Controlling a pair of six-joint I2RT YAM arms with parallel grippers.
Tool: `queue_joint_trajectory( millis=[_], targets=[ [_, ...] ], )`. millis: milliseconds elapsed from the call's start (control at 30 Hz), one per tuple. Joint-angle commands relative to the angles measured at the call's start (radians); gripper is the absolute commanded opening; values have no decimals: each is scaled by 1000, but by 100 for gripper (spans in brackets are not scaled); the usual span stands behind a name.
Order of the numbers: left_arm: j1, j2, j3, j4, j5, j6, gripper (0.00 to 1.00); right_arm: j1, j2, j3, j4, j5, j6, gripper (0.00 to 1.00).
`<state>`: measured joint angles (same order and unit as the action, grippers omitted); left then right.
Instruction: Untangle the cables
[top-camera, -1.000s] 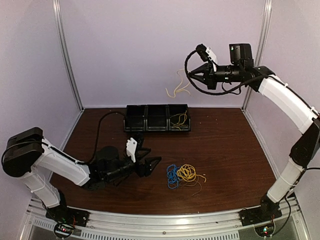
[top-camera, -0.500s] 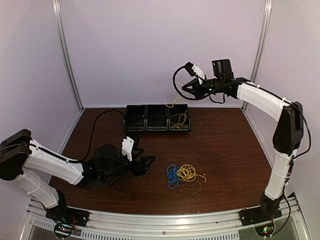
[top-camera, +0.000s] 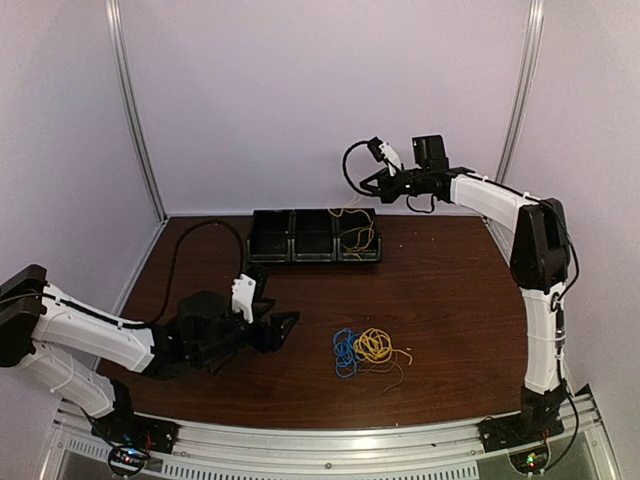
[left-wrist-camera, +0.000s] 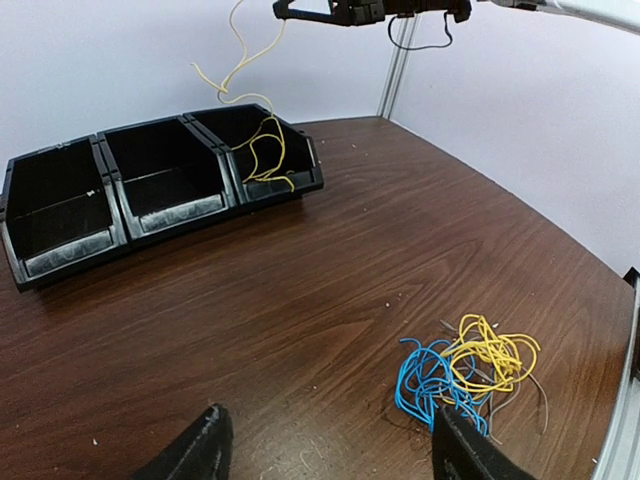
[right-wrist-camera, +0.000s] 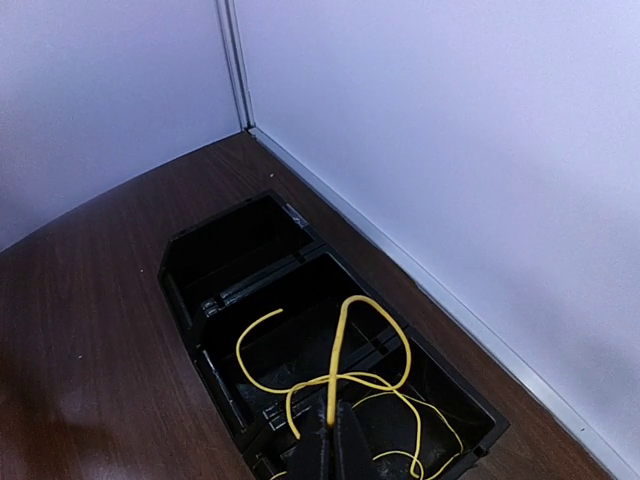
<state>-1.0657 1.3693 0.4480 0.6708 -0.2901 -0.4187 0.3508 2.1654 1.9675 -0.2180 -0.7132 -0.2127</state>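
Note:
A tangle of cables lies on the brown table: blue loops (top-camera: 345, 352) (left-wrist-camera: 428, 380), yellow loops (top-camera: 374, 345) (left-wrist-camera: 492, 358) and thin dark strands (left-wrist-camera: 528, 398) under them. My left gripper (top-camera: 280, 316) (left-wrist-camera: 330, 452) is raised above the table, left of the tangle. It is open with nothing between its fingers. My right gripper (top-camera: 364, 188) (right-wrist-camera: 331, 440) is raised above the right bin and shut on a single yellow cable (right-wrist-camera: 342, 350) (left-wrist-camera: 240, 60). That cable hangs down into the right compartment (top-camera: 358, 240), where more yellow cable (left-wrist-camera: 268, 152) lies.
A black tray of three bins (top-camera: 272, 238) (left-wrist-camera: 60, 215) stands at the back of the table near the rear wall; its left and middle compartments show no cable. Metal frame posts (top-camera: 135, 110) stand at the back corners.
The right arm has swung left and down, bringing the hanging yellow cable over and into the right bin. The left arm has drawn back slightly to the left, still open.

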Motion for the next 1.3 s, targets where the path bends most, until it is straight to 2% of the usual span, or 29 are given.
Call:
queue_joint_trajectory(
  millis=[0, 333, 533, 900, 1267],
  targets=[
    [6, -29, -22, 1, -34, -20, 70, -50, 67, 54, 58, -48, 114, 0],
    [6, -8, -17, 1, -40, -23, 70, -89, 111, 28, 31, -13, 113, 0],
    [6, 13, -9, 6, -35, -25, 70, -82, 110, 29, -16, 90, 65, 0],
    [6, 34, 5, 6, -28, -18, 70, 7, 112, 23, -138, 340, -153, 0],
    [6, 37, 5, 0, -22, -26, 70, 90, 207, 104, -187, 497, -216, 0]
  ],
)
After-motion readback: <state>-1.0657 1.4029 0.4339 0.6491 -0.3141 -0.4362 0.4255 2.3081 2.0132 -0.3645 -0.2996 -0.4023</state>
